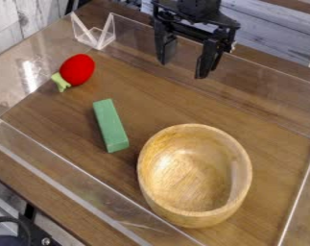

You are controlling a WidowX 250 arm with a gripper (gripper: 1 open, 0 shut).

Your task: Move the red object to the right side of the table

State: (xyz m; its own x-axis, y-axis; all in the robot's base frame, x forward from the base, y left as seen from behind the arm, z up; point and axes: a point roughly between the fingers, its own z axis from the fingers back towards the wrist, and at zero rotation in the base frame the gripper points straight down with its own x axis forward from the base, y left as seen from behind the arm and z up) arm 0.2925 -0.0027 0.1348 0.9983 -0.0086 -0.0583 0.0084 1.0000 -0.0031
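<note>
The red object (77,68) is a small rounded toy fruit with a light-green stem end, lying at the left side of the dark wood-grain table (183,101). My black gripper (183,60) hangs over the far middle of the table, pointing down. Its two fingers stand wide apart with nothing between them. It is well to the right of the red object and above the tabletop, touching nothing.
A green rectangular block (111,125) lies in the middle left. A large wooden bowl (195,173) fills the near right. A clear triangular stand (94,33) sits at the far left. Clear acrylic walls (67,168) edge the tabletop.
</note>
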